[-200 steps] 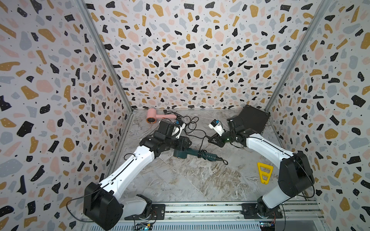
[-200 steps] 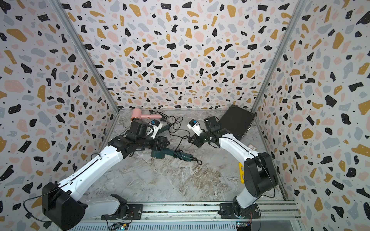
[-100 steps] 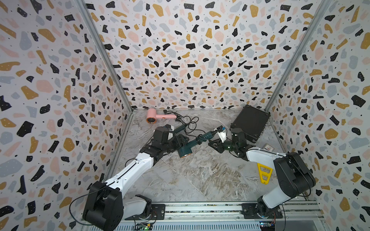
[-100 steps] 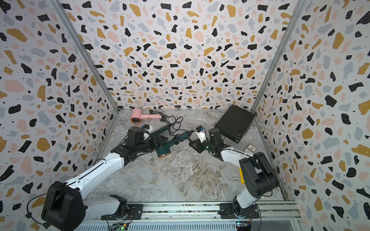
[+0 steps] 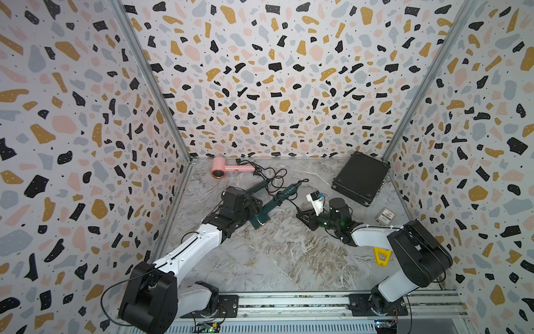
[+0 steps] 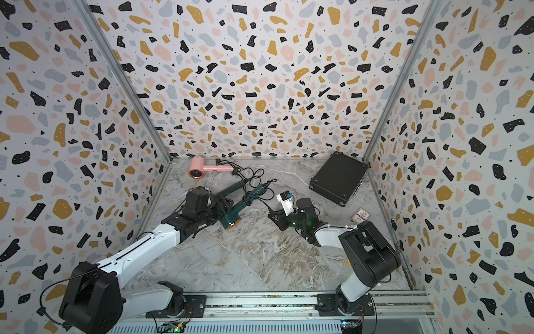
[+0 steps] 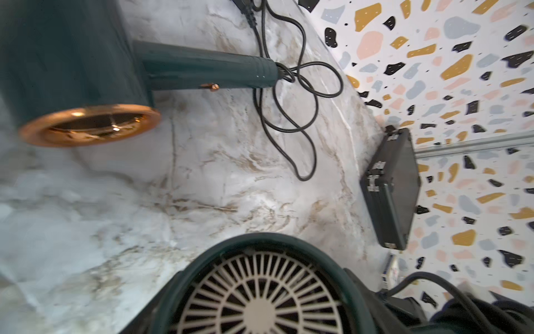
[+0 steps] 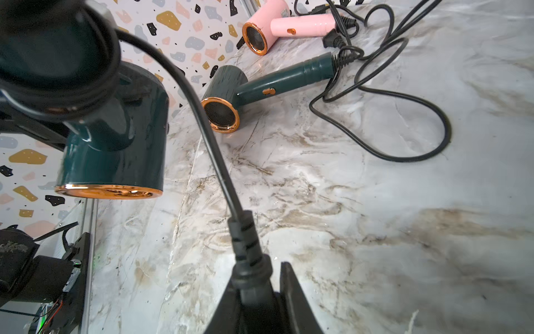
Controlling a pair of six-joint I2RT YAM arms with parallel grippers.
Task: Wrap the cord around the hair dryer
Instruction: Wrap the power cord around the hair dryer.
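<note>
My left gripper [image 5: 248,210] is shut on the head of a dark green hair dryer [image 5: 261,221], held just off the table with its copper nozzle facing front. Its rear grille [image 7: 260,292] shows at the bottom middle of the left wrist view and hides the jaws. The handle [image 6: 251,195] points back and right, with loops of black cord [image 5: 278,198] round it. From there the cord [image 8: 208,130] runs to its plug [image 8: 248,260]. My right gripper [image 5: 303,215] is shut on that plug, low over the table to the right of the dryer.
A second green hair dryer [image 8: 231,92] lies just behind the held one, its loose cord [image 8: 404,121] spread over the table. A pink dryer [image 5: 224,170] lies by the back wall. A black case [image 5: 359,177] sits back right, with a small box [image 5: 386,215] and a yellow piece [image 5: 381,256] nearer the front.
The left gripper has turned the green dryer, swinging its handle from front-right round to the back-right. The right gripper has dropped lower and come toward the front with the plug.
</note>
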